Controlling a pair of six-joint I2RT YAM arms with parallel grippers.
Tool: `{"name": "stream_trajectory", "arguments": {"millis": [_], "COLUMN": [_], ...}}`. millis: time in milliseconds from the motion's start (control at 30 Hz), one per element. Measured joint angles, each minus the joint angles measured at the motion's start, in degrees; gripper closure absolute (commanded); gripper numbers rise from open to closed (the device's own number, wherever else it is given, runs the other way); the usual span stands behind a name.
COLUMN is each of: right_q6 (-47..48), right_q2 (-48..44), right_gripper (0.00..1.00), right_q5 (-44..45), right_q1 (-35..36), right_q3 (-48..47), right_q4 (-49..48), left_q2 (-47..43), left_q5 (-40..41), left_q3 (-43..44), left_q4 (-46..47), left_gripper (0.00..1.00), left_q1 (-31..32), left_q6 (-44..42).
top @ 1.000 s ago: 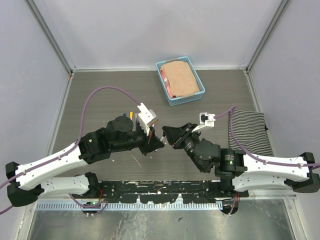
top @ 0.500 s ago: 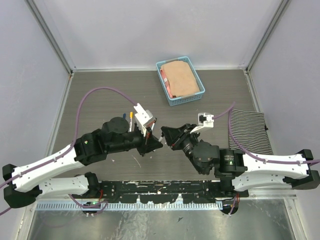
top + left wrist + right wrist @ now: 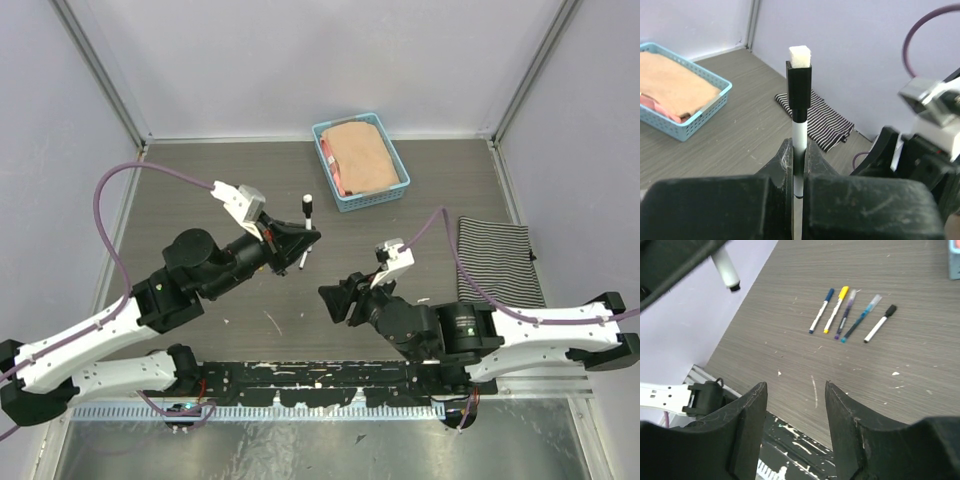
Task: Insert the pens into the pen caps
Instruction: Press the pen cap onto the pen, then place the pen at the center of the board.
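My left gripper (image 3: 799,145) is shut on a white pen (image 3: 799,131) that stands upright with a black cap (image 3: 799,90) on its top end. From above, this pen (image 3: 307,207) hangs over the middle of the table in the left gripper (image 3: 296,240). My right gripper (image 3: 796,395) is open and holds nothing. It hangs well above the middle of the table, close to the left one. Several pens lie side by side on the table: blue-capped (image 3: 821,310), yellow (image 3: 836,309), purple (image 3: 846,312), teal (image 3: 862,317) and black-capped (image 3: 880,323).
A blue basket (image 3: 325,165) with a tan cloth stands at the back centre. A striped cloth (image 3: 497,262) lies flat at the right. Grey walls close in the table on three sides. The arms' bases run along the near edge.
The two grippers were tip to tip at the table's middle. The right gripper has opened and drawn back toward the front. The left arm has swung the capped pen up and toward the back.
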State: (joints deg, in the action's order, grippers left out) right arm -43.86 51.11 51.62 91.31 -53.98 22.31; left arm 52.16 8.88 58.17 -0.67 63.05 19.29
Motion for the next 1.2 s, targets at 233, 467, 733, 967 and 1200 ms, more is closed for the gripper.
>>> {"name": "stream_trajectory", "arguments": {"millis": [233,467,733,967,1200], "right_q6": [-0.28,2.69,7.89,5.9,2.95], "right_q2": [-3.63,1.6,0.17,-5.64,-14.97], "right_gripper": [0.42,0.42,0.43,0.42,0.41], "right_q5": [1.92,-9.84,-34.84,-49.77,-47.45], "right_q1": [-1.05,-20.31,-46.42,-62.75,-63.89], "right_q3": [-3.02,-5.9,-0.24,9.75,11.78], "right_q4": [10.47,13.35,6.62,2.97,7.28], "left_q2": [-2.99,-6.36,-7.41,-4.13,8.07], "left_q5": [-0.68,-8.72,-17.18,-16.28,-9.94], "left_q3": [-4.57,-6.45,-7.39,-7.21,-5.07], "left_q4": [-1.73,-4.0,-4.55,-6.16,-10.29], "left_gripper": [1.0,1.0,1.0,1.0,1.0], "left_q1": [-0.02,0.0,0.0,0.0,0.0], "left_q6": [-1.7,-5.42,-8.07,-8.57,-7.58]}}
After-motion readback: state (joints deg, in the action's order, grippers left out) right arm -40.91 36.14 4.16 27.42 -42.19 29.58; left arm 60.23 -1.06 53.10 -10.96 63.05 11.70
